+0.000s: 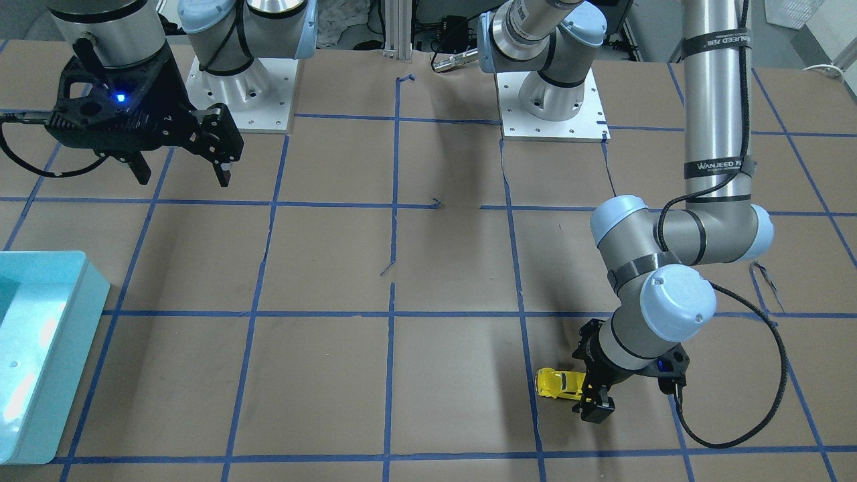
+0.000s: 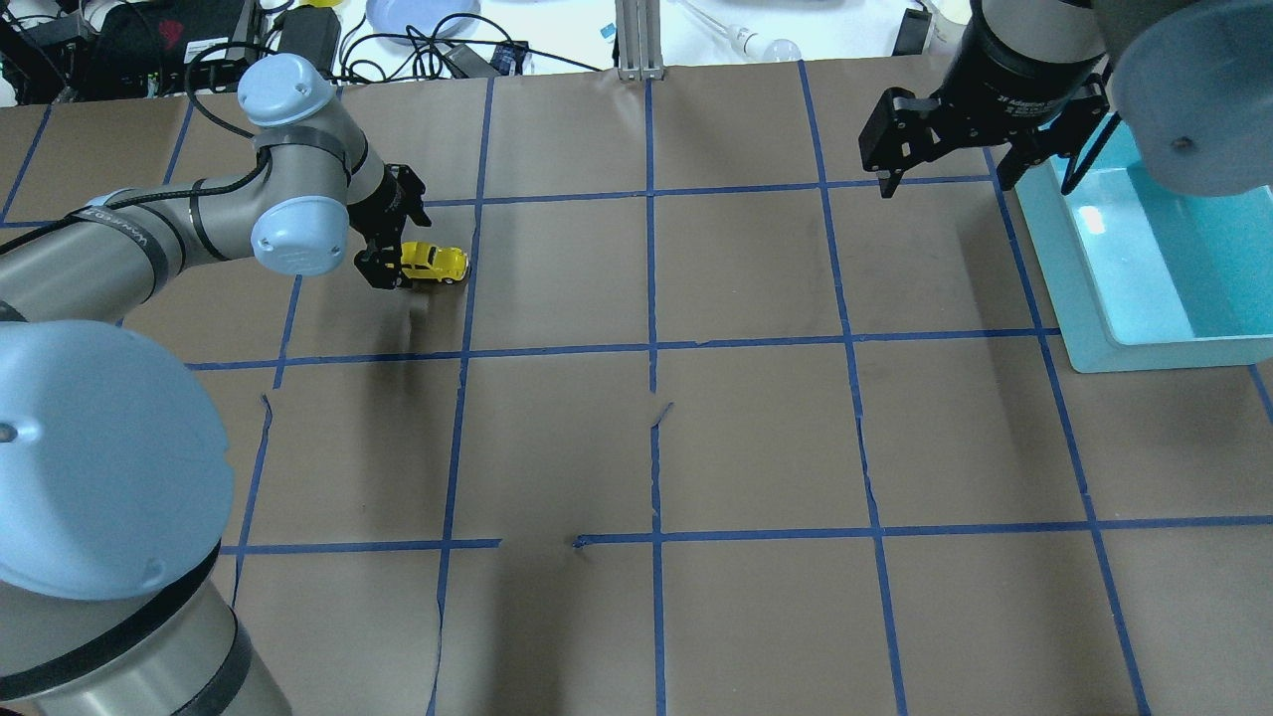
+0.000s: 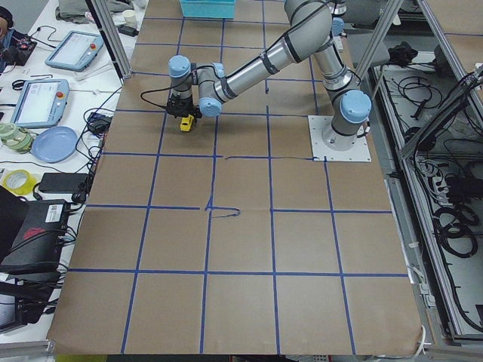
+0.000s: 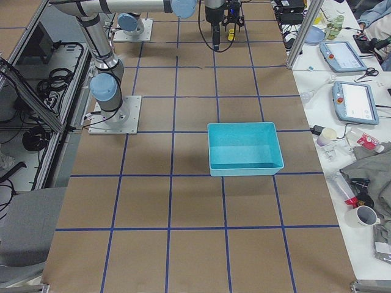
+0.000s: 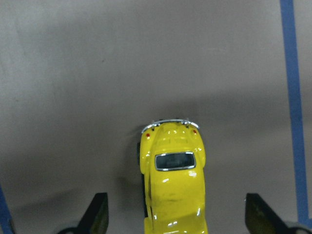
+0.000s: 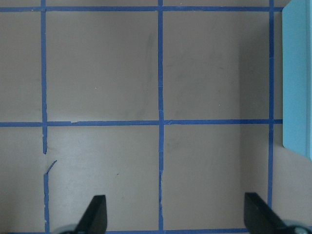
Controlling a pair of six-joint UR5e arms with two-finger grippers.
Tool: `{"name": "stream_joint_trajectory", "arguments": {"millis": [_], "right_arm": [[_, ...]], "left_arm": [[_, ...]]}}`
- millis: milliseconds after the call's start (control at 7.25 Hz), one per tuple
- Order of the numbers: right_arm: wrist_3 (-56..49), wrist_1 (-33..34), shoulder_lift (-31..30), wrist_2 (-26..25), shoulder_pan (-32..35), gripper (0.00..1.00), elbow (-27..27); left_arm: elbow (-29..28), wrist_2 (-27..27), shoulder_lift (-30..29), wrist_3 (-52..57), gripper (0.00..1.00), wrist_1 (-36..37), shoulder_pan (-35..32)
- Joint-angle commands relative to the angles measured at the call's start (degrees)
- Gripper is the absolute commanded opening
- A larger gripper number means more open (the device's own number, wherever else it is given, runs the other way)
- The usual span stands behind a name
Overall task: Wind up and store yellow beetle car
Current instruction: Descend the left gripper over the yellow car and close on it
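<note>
1. The left arm (image 2: 119, 249) is held far out and low over the table (image 2: 756, 447), with the forearm nearly level and the wrist bent down toward the surface.
2. The left gripper (image 2: 406, 247) is pointed nearly straight down close to the table, and its jaws are spread wide.
3. The yellow beetle car (image 5: 173, 180) is seen in the gap between the two fingers (image 5: 97, 217), roughly midway. Brown paper is visible on each side of it, and no contact with either finger is shown.
4. The car is stood on its wheels on the table. Its end with the silver bumper and small red lamps is pointed away from the gripper and reaches past the fingertips.
5. A blue tape line (image 5: 292, 97) is seen on the paper just outside one finger, running the same way as the car.
6. The right arm (image 1: 107, 33) is held well above the table, with the wrist turned so that the gripper is pointed straight down.
7. The right gripper (image 2: 945, 179) is also opened wide, and only taped paper is seen far below between its fingers (image 6: 97, 214).
8. A teal bin (image 2: 1094, 298) is placed below and just to one side of the right gripper, and its edge is caught at the margin of the right wrist view.
9. The car is located well apart from the right gripper, across the table.
</note>
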State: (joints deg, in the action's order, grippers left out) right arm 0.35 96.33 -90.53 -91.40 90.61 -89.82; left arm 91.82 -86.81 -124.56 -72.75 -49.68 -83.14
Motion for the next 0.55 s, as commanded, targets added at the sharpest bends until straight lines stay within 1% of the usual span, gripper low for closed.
{"name": "stream_joint_trajectory", "arguments": {"millis": [0, 138, 276, 414], "right_arm": [[0.0, 0.0, 0.0, 0.0, 0.0, 1.00, 0.0], [0.0, 0.0, 0.0, 0.0, 0.0, 1.00, 0.0], [0.0, 0.0, 0.0, 0.0, 0.0, 1.00, -0.1], [0.0, 0.0, 0.0, 0.0, 0.0, 1.00, 0.0]], "left_arm": [[0.0, -0.3, -0.9, 0.1, 1.00, 0.2, 0.0], [-0.1, -0.3, -0.8, 0.2, 0.74, 0.3, 0.0], [-0.1, -0.3, -0.6, 0.2, 0.63, 1.1, 0.0], [-0.5, -0.4, -0.4, 0.2, 0.62, 1.9, 0.0]]}}
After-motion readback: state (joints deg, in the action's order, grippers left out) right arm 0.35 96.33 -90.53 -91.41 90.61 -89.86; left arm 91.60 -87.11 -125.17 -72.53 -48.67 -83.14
